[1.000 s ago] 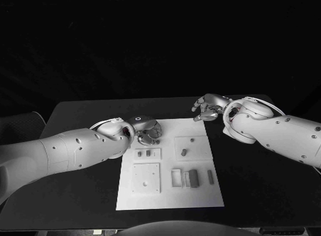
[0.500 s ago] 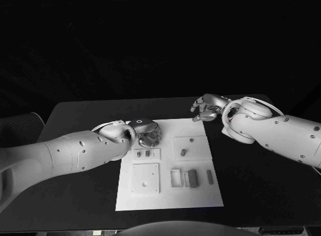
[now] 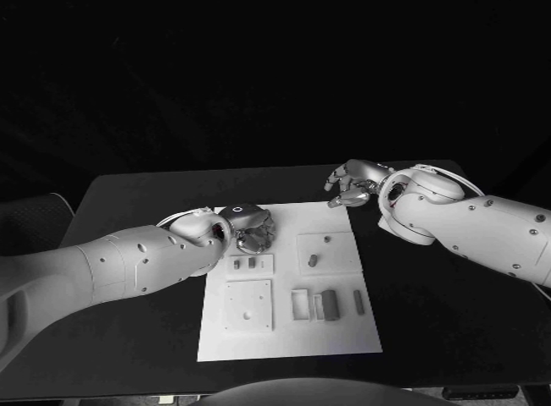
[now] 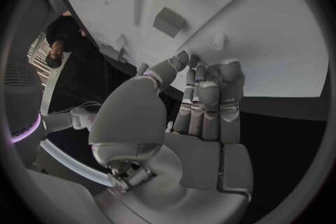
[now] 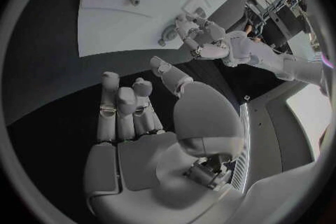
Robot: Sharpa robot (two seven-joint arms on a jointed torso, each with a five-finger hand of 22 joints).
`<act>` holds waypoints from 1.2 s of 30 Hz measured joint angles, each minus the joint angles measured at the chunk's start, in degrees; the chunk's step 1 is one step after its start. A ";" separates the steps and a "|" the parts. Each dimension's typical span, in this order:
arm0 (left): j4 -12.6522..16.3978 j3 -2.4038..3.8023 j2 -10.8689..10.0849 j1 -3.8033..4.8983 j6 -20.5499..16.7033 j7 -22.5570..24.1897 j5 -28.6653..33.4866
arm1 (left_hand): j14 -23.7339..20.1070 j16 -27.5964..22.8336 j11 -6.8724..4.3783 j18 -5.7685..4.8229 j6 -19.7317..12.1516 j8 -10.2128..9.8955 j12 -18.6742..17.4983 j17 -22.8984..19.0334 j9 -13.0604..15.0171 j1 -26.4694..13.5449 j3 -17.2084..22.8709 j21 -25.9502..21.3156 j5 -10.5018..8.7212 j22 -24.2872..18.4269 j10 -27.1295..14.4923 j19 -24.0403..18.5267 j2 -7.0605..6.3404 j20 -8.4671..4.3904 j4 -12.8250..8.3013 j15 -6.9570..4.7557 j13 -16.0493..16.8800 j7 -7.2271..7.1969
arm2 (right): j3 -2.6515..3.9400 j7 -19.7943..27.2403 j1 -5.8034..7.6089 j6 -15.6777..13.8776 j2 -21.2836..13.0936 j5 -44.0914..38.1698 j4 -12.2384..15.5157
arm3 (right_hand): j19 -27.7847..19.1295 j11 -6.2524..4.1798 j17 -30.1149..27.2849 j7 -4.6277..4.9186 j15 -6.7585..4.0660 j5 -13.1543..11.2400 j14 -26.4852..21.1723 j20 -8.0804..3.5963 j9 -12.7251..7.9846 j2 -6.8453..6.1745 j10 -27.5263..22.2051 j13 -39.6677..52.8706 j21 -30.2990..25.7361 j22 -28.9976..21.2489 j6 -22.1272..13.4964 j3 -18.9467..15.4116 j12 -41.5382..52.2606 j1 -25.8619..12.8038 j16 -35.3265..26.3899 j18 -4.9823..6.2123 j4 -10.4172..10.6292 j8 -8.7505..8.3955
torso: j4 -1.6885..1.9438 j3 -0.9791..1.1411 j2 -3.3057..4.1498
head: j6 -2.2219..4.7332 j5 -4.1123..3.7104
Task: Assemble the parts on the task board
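The white task board (image 3: 291, 334) lies in the middle of the black table. Grey parts sit on it: two small blocks (image 3: 245, 264), a peg (image 3: 313, 260) and several upright bars (image 3: 330, 304). My left hand (image 3: 253, 230) hovers over the board's far left corner. Its fingers (image 4: 204, 95) lie curled and close together, with the thumb alongside and nothing visible in them. A small pale piece (image 4: 219, 40) lies just past the fingertips, with two blocks (image 4: 170, 21) beyond it. My right hand (image 3: 352, 184) hangs off the board's far right corner with fingers (image 5: 122, 103) and thumb apart, holding nothing.
A square plate with small holes (image 3: 249, 306) sits on the board's near left. Bare black table (image 3: 458, 296) surrounds the board on all sides. My left hand (image 5: 204, 38) also appears in the right wrist view, at the board's edge (image 5: 105, 47).
The view has shifted slightly. My right hand has stayed still. My left hand stays at the board's far left corner.
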 measured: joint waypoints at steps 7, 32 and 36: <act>-0.58 0.00 0.24 -0.06 0.01 -0.02 -0.02 | 0.01 0.00 0.16 0.00 0.17 0.00 0.01 -0.05 0.00 0.00 0.04 0.00 0.00 0.00 0.19 0.00 0.00 0.01 -0.04 0.01 0.15 0.16 | 0.00 0.00 0.00 0.01 0.01 0.00 0.05 | 0.00 0.00 0.00 0.00 0.00 0.00 0.00 0.00 0.00 0.00 0.00 0.00 0.00 0.00 0.00 0.00 0.00 0.00 0.00 -0.05 0.00 0.00 | 0.01 -0.01 -0.03 | 0.07 -0.07; -1.11 0.06 1.02 -0.48 0.08 -0.12 -0.04 | -0.10 -0.04 -0.16 0.01 0.91 0.00 0.01 -0.15 -0.05 -0.51 0.31 0.23 -0.28 -0.01 1.27 -0.11 0.51 0.32 0.00 0.33 0.53 0.69 | 0.00 0.00 0.00 0.07 0.16 0.01 0.15 | 0.00 0.00 0.00 0.08 0.00 0.00 0.00 0.00 -0.05 0.00 0.00 -0.02 0.00 0.00 -0.08 0.00 0.00 0.00 0.00 0.44 0.00 0.00 | -0.03 0.03 -0.07 | -0.06 -0.15; -1.15 0.08 1.07 -0.50 0.08 -0.12 -0.04 | -0.09 -0.05 -0.14 0.02 0.91 0.00 0.01 -0.15 -0.04 -0.51 0.31 0.23 -0.28 0.00 1.29 -0.11 0.51 0.32 0.00 0.35 0.54 0.69 | 0.00 -0.01 0.00 0.08 0.17 0.01 0.17 | -0.01 0.01 0.00 0.08 0.00 0.00 0.00 0.01 -0.04 0.00 0.00 -0.04 0.00 0.00 -0.08 0.00 0.00 0.00 0.00 0.42 0.00 0.00 | -0.02 0.04 -0.07 | -0.01 -0.26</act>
